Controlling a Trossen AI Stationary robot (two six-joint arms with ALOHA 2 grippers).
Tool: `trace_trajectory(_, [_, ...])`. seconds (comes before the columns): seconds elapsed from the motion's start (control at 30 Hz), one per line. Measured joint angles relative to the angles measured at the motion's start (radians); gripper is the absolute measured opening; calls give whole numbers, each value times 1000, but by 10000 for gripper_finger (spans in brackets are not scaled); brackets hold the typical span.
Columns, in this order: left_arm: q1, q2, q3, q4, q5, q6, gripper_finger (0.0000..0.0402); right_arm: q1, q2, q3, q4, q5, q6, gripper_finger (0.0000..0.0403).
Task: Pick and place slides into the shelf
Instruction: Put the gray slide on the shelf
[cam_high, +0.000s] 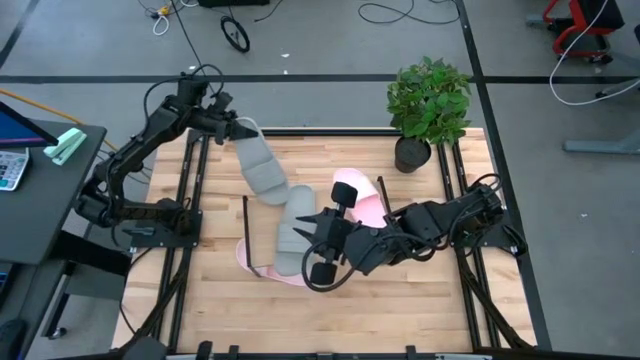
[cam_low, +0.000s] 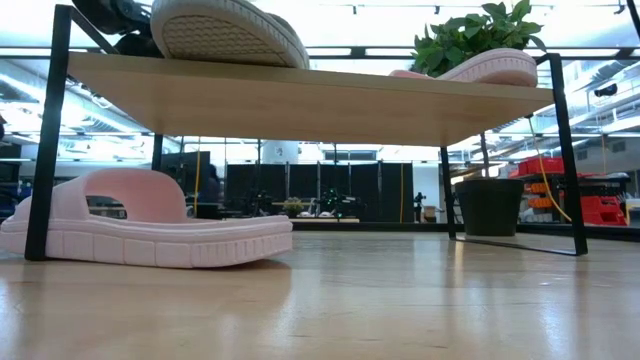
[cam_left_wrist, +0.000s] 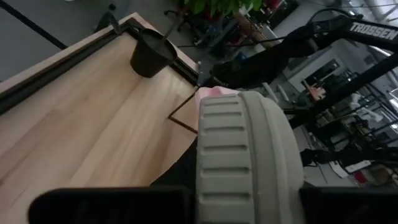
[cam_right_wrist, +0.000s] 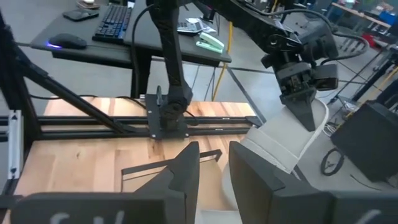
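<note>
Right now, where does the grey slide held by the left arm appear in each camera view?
High view: grey slide upper left of centre, at the left tool.
Low view: upper left, sole showing, above the shelf board.
Left wrist view: centre, filling the foreground.
Right wrist view: right of centre.
Shared landmark: potted plant.

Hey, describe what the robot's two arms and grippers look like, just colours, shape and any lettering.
Both arms are black and jointed, with black cables looped along them. The left gripper and right gripper each end in two dark, flat, tapering fingers. White TROSSEN lettering marks a black arm link in the left wrist view.
</note>
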Motion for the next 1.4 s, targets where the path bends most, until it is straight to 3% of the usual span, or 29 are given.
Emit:
trace_trajectory(0.33, [68, 0, 0, 0, -20, 23, 54, -5, 0, 0, -10, -12, -37, 92])
trace_trajectory(0.73, [77, 0, 0, -52, 73, 85, 54, -79, -2, -1, -78, -5, -43, 92])
trace_trajectory(0.83, [77, 0, 0, -51, 159, 78, 54, -102, -9, -1, -125, -11, 1, 92])
trace_trajectory(1.1, [53, 0, 0, -51, 247, 5, 54, -160, -36, -1, -265, -176, 92, 92])
trace_trajectory(1.23, [-8, -1, 0, -46, 273, -124, 54, -165, -40, -1, -270, -229, -55, 92])
trace_trajectory(1.4, [-113, -1, 0, -42, 245, -325, 54, -166, -39, -1, -210, -240, -468, 96])
